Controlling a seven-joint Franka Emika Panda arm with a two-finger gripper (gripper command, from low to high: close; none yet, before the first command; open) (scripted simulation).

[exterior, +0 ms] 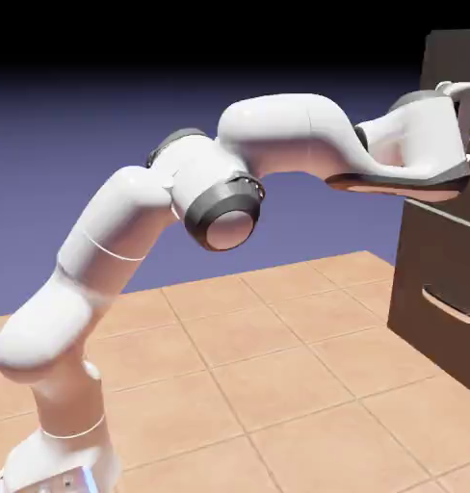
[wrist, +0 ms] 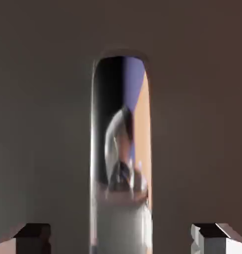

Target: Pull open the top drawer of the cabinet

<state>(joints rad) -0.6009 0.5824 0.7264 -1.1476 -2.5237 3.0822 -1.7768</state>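
Note:
The cabinet (exterior: 433, 289) is tall and dark brown and stands at the exterior view's right edge. My hand is pressed up against the top drawer (exterior: 447, 60) and hides most of its front. In the hand view the drawer's dark front (wrist: 43, 124) fills the picture. Its silver bar handle (wrist: 122, 149) runs upright through the middle, mirroring the hand. My gripper (wrist: 122, 239) straddles the handle. The two grey fingertips (wrist: 33, 234) sit far out at either side of the bar, with a gap between each and the bar. Nothing is gripped.
A lower drawer with a like silver handle (exterior: 449, 306) sits below my hand. The tiled tan floor (exterior: 277, 385) spreads in front of the cabinet. My arm arches from the lower left across to the cabinet.

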